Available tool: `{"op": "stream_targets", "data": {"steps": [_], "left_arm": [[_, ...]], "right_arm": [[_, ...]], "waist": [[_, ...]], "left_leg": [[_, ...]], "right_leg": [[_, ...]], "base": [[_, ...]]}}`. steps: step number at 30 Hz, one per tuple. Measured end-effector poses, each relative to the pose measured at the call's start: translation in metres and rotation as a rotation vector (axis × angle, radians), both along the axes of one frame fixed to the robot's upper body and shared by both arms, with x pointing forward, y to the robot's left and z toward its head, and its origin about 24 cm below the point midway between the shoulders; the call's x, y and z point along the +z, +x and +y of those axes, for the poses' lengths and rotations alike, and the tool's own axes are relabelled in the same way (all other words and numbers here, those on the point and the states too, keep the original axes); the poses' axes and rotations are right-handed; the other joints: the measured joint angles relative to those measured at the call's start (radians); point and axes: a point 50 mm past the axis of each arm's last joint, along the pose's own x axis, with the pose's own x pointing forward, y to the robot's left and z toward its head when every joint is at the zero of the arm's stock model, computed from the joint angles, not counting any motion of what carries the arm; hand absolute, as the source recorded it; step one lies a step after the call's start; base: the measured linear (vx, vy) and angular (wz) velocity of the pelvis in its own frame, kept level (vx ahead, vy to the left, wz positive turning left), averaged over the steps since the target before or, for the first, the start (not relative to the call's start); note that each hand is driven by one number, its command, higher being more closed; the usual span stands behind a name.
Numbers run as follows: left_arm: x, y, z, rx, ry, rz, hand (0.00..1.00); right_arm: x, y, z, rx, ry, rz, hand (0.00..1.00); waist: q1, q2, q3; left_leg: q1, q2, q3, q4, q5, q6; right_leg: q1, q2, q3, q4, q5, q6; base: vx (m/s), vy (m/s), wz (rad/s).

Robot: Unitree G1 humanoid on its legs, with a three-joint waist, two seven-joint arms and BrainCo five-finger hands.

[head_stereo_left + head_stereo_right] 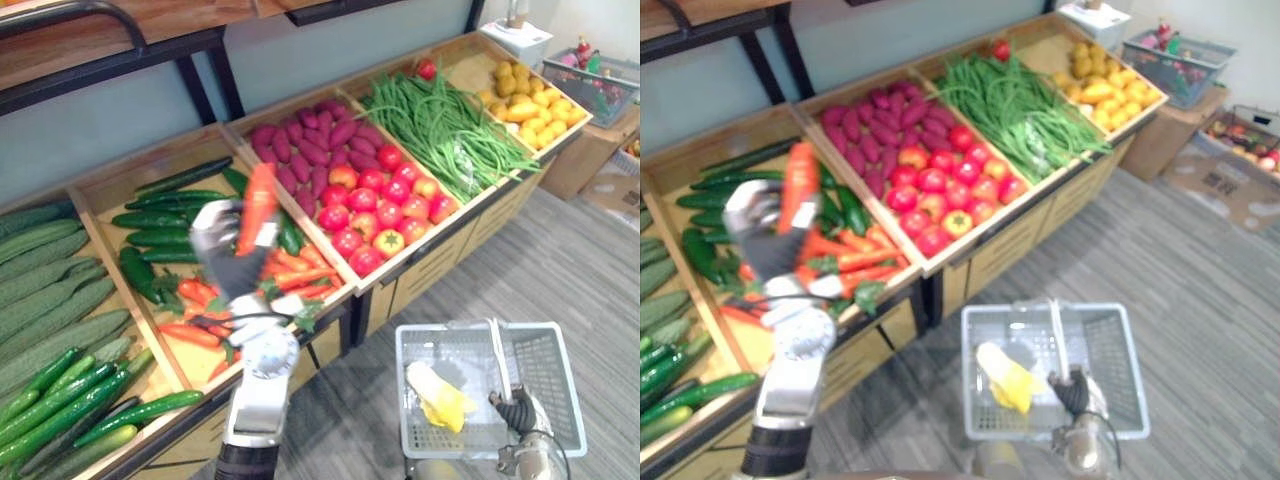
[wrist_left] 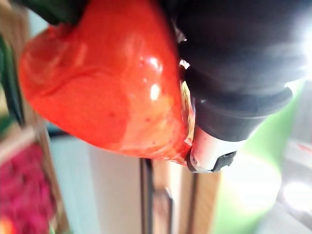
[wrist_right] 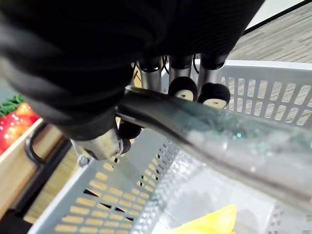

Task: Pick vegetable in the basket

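The left hand [image 1: 232, 262] is curled round a carrot [image 1: 257, 205], up above the carrot bin [image 1: 192, 362]. The right hand [image 1: 515, 410] grips the handle [image 1: 497, 355] of the basket [image 1: 563, 392], which has a yellow thing [image 1: 440, 398] inside.

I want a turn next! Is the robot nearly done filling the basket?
Done: one yellow piece lies in the basket. In hand: the left hand holds a carrot up above the crate, and the right hand grips the basket's handle. Left: the carrot isn't over the basket yet, so it likely needs carrying across and dropping in.
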Motion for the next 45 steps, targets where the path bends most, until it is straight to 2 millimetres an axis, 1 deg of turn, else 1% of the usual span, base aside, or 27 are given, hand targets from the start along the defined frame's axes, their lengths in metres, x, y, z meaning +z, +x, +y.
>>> {"op": "stream_targets", "data": {"steps": [2,3,4,6,7,8,9,11,13,15,17,19,20,21,22,24,28,30,31,33,35,36,37,40,42,43,45], "left_arm": [[0.0,-0.001,-0.016,-0.1,0.022,0.001,1.0],[-0.003,-0.001,-0.026,-0.156,0.037,0.014,1.0],[-0.025,0.001,-0.055,-0.318,0.09,0.121,1.0],[-0.034,0.0,-0.07,-0.407,0.13,0.166,1.0],[-0.034,-0.001,-0.073,-0.425,0.136,0.169,1.0],[-0.036,-0.004,-0.083,-0.475,0.151,0.176,1.0],[-0.039,-0.003,-0.088,-0.5,0.163,0.184,1.0],[-0.055,-0.006,-0.115,-0.655,0.234,0.253,1.0],[-0.066,-0.011,-0.129,-0.735,0.284,0.298,1.0],[-0.076,-0.019,-0.145,-0.818,0.316,0.339,1.0],[-0.084,-0.021,-0.15,-0.84,0.341,0.371,1.0],[-0.1,-0.02,-0.152,-0.846,0.391,0.429,1.0],[-0.111,-0.021,-0.153,-0.846,0.435,0.468,1.0],[-0.117,-0.021,-0.154,-0.846,0.46,0.489,1.0],[-0.132,-0.023,-0.153,-0.846,0.501,0.546,1.0],[-0.145,-0.023,-0.15,-0.833,0.548,0.597,1.0],[-0.163,-0.026,-0.147,-0.821,0.599,0.677,1.0],[-0.178,-0.028,-0.143,-0.803,0.667,0.733,1.0],[-0.18,-0.029,-0.142,-0.801,0.676,0.74,1.0],[-0.191,-0.029,-0.137,-0.776,0.706,0.798,1.0],[-0.197,-0.03,-0.133,-0.75,0.752,0.814,1.0],[-0.2,-0.03,-0.132,-0.737,0.761,0.822,0.0],[-0.2,-0.03,-0.131,-0.73,0.773,0.823,0.0],[-0.205,-0.03,-0.129,-0.717,0.812,0.837,0.0],[-0.207,-0.031,-0.128,-0.714,0.825,0.85,0.0],[-0.205,-0.034,-0.136,-0.755,0.869,0.82,0.0],[-0.205,-0.031,-0.138,-0.766,0.904,0.812,0.0]], "right_arm": [[0.006,0.004,-0.003,0.012,-0.012,-0.023,1.0],[0.009,0.004,-0.004,0.018,-0.009,-0.029,1.0],[0.01,0.003,-0.002,0.022,0.021,-0.03,1.0],[0.01,0.001,-0.002,0.029,0.04,-0.024,1.0],[0.01,0.0,-0.002,0.031,0.041,-0.022,1.0],[0.012,0.0,-0.002,0.033,0.04,-0.028,1.0],[0.012,-0.001,-0.003,0.032,0.04,-0.025,1.0],[0.016,-0.002,-0.008,0.043,0.049,-0.027,1.0],[0.021,0.001,-0.01,0.059,0.04,-0.04,1.0],[0.028,0.002,-0.011,0.057,0.039,-0.068,1.0],[0.031,0.002,-0.01,0.053,0.055,-0.086,1.0],[0.032,0.001,-0.009,0.051,0.063,-0.096,1.0],[0.033,0.001,-0.009,0.05,0.064,-0.099,1.0],[0.033,0.001,-0.009,0.05,0.065,-0.098,1.0],[0.032,0.0,-0.008,0.046,0.07,-0.096,1.0],[0.031,-0.001,-0.006,0.037,0.088,-0.101,1.0],[0.03,-0.001,-0.001,0.021,0.125,-0.111,1.0],[0.032,-0.002,0.001,0.023,0.13,-0.125,1.0],[0.033,-0.002,0.001,0.023,0.131,-0.126,1.0],[0.032,-0.001,0.003,0.02,0.142,-0.129,1.0],[0.031,-0.001,0.006,0.03,0.148,-0.127,1.0],[0.031,-0.001,0.007,0.034,0.151,-0.126,1.0],[0.031,-0.001,0.008,0.035,0.152,-0.126,1.0],[0.03,-0.001,0.011,0.044,0.157,-0.12,1.0],[0.029,-0.001,0.014,0.057,0.163,-0.117,1.0],[0.026,-0.001,0.019,0.055,0.182,-0.115,1.0],[0.025,-0.002,0.019,0.05,0.188,-0.111,1.0]], "waist": [[-0.005,0.01,-0.006],[-0.019,0.015,-0.009],[-0.023,0.016,-0.009],[-0.024,0.015,-0.009],[-0.023,0.015,-0.009],[-0.025,0.015,-0.009],[-0.025,0.015,-0.008],[-0.025,0.014,-0.008],[-0.029,0.014,-0.008],[-0.041,0.013,-0.008],[-0.046,0.011,-0.007],[-0.05,0.007,-0.005],[-0.052,0.007,-0.005],[-0.052,0.006,-0.004],[-0.053,0.002,-0.001],[-0.056,0.0,0.0],[-0.057,-0.009,0.0],[-0.058,-0.02,0.001],[-0.058,-0.022,0.001],[-0.067,-0.039,0.001],[-0.079,-0.047,-0.002],[-0.084,-0.051,-0.004],[-0.084,-0.052,-0.005],[-0.088,-0.068,-0.007],[-0.098,-0.074,-0.006],[-0.105,-0.076,-0.007],[-0.105,-0.078,-0.007]], "left_leg": [[0.002,-0.005,0.007,0.0,-0.002,0.001],[0.002,-0.007,0.008,0.0,-0.002,0.001],[0.017,-0.008,0.034,-0.002,-0.005,0.004],[0.016,-0.012,0.042,-0.001,-0.01,0.008],[0.015,-0.013,0.048,-0.001,-0.01,0.008],[0.015,-0.016,0.057,-0.001,-0.01,0.009],[0.016,-0.016,0.057,-0.001,-0.01,0.009],[0.017,-0.02,0.058,-0.002,-0.01,0.009],[0.019,-0.021,0.059,-0.004,-0.01,0.009],[0.022,-0.023,0.059,-0.007,-0.011,0.011],[0.028,-0.025,0.061,-0.014,-0.01,0.012],[0.035,-0.027,0.067,-0.018,-0.01,0.013],[0.035,-0.029,0.07,-0.018,-0.011,0.014],[0.035,-0.029,0.074,-0.018,-0.011,0.015],[0.038,-0.03,0.083,-0.018,-0.011,0.015],[0.042,-0.032,0.085,-0.018,-0.011,0.015],[0.052,-0.036,0.094,-0.023,-0.012,0.016],[0.055,-0.041,0.11,-0.029,-0.013,0.018],[0.055,-0.042,0.11,-0.029,-0.014,0.019],[0.054,-0.047,0.115,-0.03,-0.014,0.02],[0.055,-0.049,0.119,-0.032,-0.014,0.02],[0.056,-0.051,0.124,-0.033,-0.015,0.021],[0.058,-0.051,0.127,-0.033,-0.015,0.021],[0.068,-0.052,0.138,-0.036,-0.015,0.021],[0.068,-0.053,0.137,-0.036,-0.016,0.022],[0.069,-0.057,0.137,-0.036,-0.018,0.025],[0.069,-0.057,0.136,-0.035,-0.018,0.025]], "right_leg": [[-0.003,-0.002,0.014,0.0,0.001,0.002],[-0.004,-0.004,0.016,0.0,0.002,0.003],[-0.004,-0.005,0.043,0.0,0.008,0.003],[-0.012,-0.009,0.055,0.0,0.01,0.005],[-0.016,-0.011,0.059,0.0,0.01,0.005],[-0.019,-0.013,0.066,0.0,0.011,0.007],[-0.018,-0.014,0.066,0.0,0.011,0.007],[-0.018,-0.016,0.067,0.0,0.012,0.009],[-0.018,-0.017,0.07,0.0,0.013,0.01],[-0.018,-0.017,0.073,0.0,0.014,0.012],[-0.017,-0.017,0.08,0.0,0.016,0.013],[-0.015,-0.016,0.086,0.0,0.016,0.014],[-0.017,-0.017,0.089,0.0,0.016,0.015],[-0.018,-0.017,0.091,0.0,0.017,0.015],[-0.019,-0.017,0.095,0.0,0.017,0.016],[-0.019,-0.017,0.097,0.0,0.017,0.016],[-0.019,-0.016,0.112,0.0,0.019,0.019],[-0.023,-0.017,0.122,0.0,0.02,0.021],[-0.024,-0.017,0.123,0.0,0.02,0.021],[-0.03,-0.02,0.131,0.0,0.021,0.022],[-0.033,-0.02,0.138,0.0,0.021,0.023],[-0.035,-0.02,0.142,0.0,0.022,0.024],[-0.035,-0.02,0.143,0.0,0.022,0.025],[-0.034,-0.017,0.148,0.0,0.023,0.026],[-0.034,-0.019,0.148,0.0,0.024,0.027],[-0.033,-0.022,0.148,0.0,0.024,0.027],[-0.033,-0.023,0.148,0.0,0.024,0.028]], "base": [[-0.01,0.001,-0.15],[-0.05,-0.035,-0.3],[-0.07,-0.052,-0.31],[-0.07,-0.042,-0.28],[-0.03,-0.019,-0.19],[-0.02,-0.016,-0.11],[-0.02,-0.025,-0.05],[-0.01,-0.017,0.0],[-0.01,-0.028,-0.04],[0.0,-0.017,-0.01],[0.0,-0.029,-0.06],[0.0,-0.026,-0.1],[0.0,-0.018,-0.06],[0.0,-0.031,-0.09],[0.0,-0.028,-0.08],[0.0,-0.037,-0.08],[-0.02,-0.039,-0.09],[-0.03,-0.041,-0.13],[-0.02,-0.028,-0.15],[-0.02,-0.035,-0.1],[-0.01,-0.038,-0.07],[0.0,-0.034,-0.1],[0.0,-0.041,-0.12],[0.01,-0.034,-0.09],[-0.01,-0.072,0.01],[-0.02,-0.115,0.01],[-0.03,-0.086,0.01]]}}
